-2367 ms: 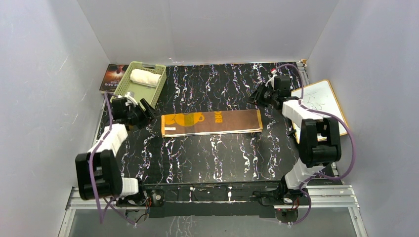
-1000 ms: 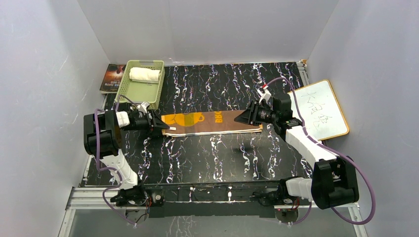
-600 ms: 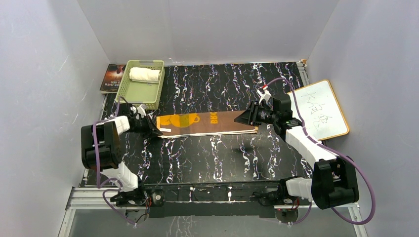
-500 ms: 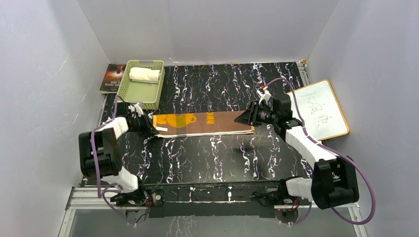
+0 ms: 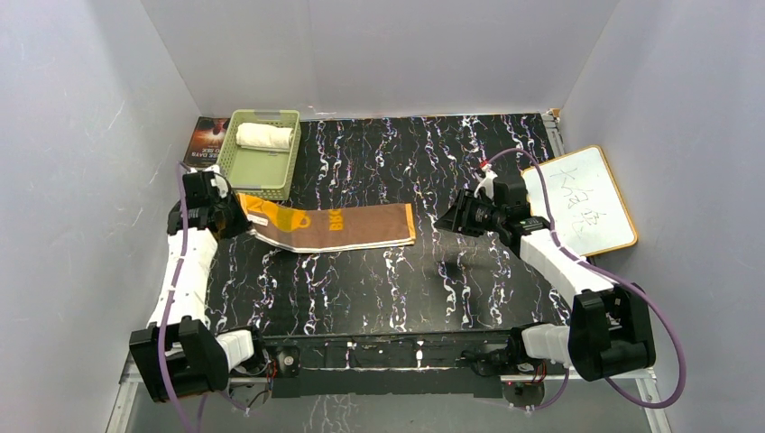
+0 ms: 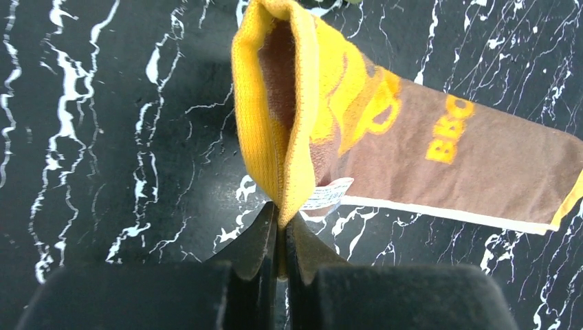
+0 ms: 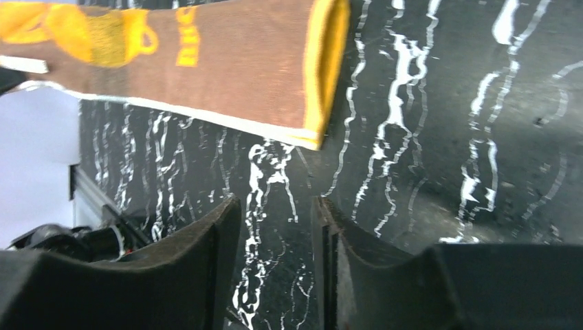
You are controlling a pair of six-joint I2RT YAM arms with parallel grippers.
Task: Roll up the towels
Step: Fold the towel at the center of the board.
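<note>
Overall: towel (image 5: 352,230), marbled table (image 5: 379,289), white walls (image 5: 388,54).

Table (image 5: 379,289), as seen from above.
- Basket (image 5: 257,173) at the far-left corner.
- Rolled towel (image 5: 264,136) in the basket, crosswise, toward its far end.
- Book (image 5: 202,135) left of the basket's far end, partly behind it, by the left wall.
- Board (image 5: 582,203) over the table's right edge, by the right wall.
- Flat towel (image 5: 343,227) on the table, left of centre, long axis left to right, in front of the basket.
- Its left end is raised off the table, pinched in the left gripper (image 6: 280,213), just before the basket's near-left corner.
- Its right end lies on the table.
- Right gripper (image 7: 275,206) right of that end, near, not touching.
</note>
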